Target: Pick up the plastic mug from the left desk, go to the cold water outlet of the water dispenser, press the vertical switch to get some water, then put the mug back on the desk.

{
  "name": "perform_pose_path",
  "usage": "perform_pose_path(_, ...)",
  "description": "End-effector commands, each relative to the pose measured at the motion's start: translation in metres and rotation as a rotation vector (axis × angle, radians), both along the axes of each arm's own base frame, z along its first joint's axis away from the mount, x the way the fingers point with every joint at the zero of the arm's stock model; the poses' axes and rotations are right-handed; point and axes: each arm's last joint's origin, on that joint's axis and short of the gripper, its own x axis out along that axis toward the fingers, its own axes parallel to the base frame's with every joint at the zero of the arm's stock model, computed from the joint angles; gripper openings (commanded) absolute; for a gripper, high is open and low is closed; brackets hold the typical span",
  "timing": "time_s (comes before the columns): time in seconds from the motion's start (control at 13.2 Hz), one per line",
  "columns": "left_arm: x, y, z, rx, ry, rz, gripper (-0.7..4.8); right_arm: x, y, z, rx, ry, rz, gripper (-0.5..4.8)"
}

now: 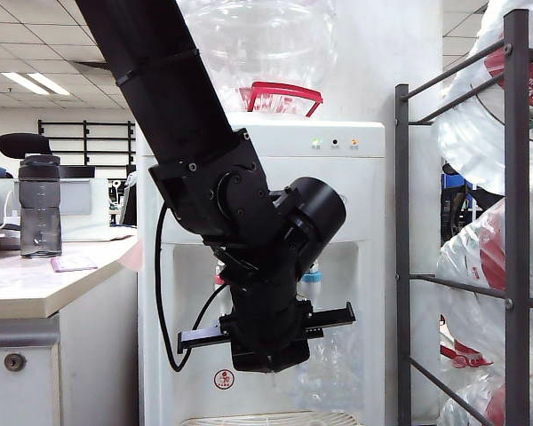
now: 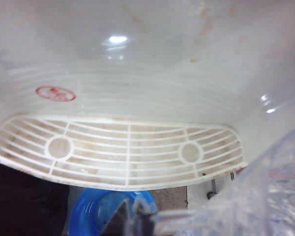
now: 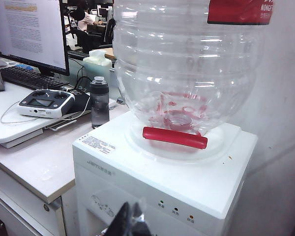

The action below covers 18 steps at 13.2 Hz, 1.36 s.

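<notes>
The left hand (image 1: 265,342) hangs in the dispenser (image 1: 338,177) recess, pointing down and away, its black body facing the exterior camera. Its jaws are closed on the mug (image 2: 255,196); in the left wrist view the crinkled clear wall fills the corner right beside the hand. In the exterior view the mug (image 1: 333,368) shows faintly beyond and to the right of the hand, its long axis roughly upright, though where the mouth points is too faint to tell. Whether it holds water cannot be told.

Just above the hand, partly hidden by the arm, sits the cold tap (image 1: 312,282) with its light-blue collar; the red-collared tap (image 1: 218,280) peeks out on the other side of the wrist. Below the hand lies the white drip grille (image 2: 123,155), with a red round sticker (image 2: 55,93) on the recess wall behind it. A blue object (image 2: 96,216) shows under the grille's front edge.

Left of the hand stands the worktop (image 1: 18,284), carrying a smoky-grey bottle (image 1: 39,206). Right of the hand rises a grey metal rack (image 1: 515,222) of water jugs.

The right hand (image 3: 130,221) is raised above and in front of the dispenser top; only a dark tip shows in its wrist view, its jaws shut on nothing. Beyond it sit the empty water jug (image 3: 187,73) and a monitor (image 3: 32,32).
</notes>
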Motion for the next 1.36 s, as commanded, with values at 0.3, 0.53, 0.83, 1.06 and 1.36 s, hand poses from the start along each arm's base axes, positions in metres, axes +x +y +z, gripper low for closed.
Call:
perform_pose_path(0.3, 0.019, 0.009, 0.005, -0.072, -0.072, 0.063, -0.06, 0.005, 0.002, -0.001, -0.001, 0.013, 0.004, -0.05)
perform_pose_path(0.53, 0.018, 0.008, 0.005, -0.077, -0.066, 0.054, -0.06, 0.043, 0.017, -0.030, 0.058, 0.273, 0.106, -0.05)
perform_pose_path(0.83, 0.018, 0.008, 0.005, -0.077, -0.066, 0.052, -0.06, 0.095, 0.034, -0.086, 0.224, 0.717, 0.066, -0.05)
perform_pose_path(1.06, 0.018, 0.007, 0.006, -0.083, -0.071, 0.051, -0.06, 0.117, 0.041, -0.110, 0.324, 0.848, 0.032, -0.05)
perform_pose_path(1.36, 0.018, 0.007, 0.006, -0.085, -0.070, 0.049, -0.06, 0.139, 0.048, -0.137, 0.474, 1.006, -0.002, -0.05)
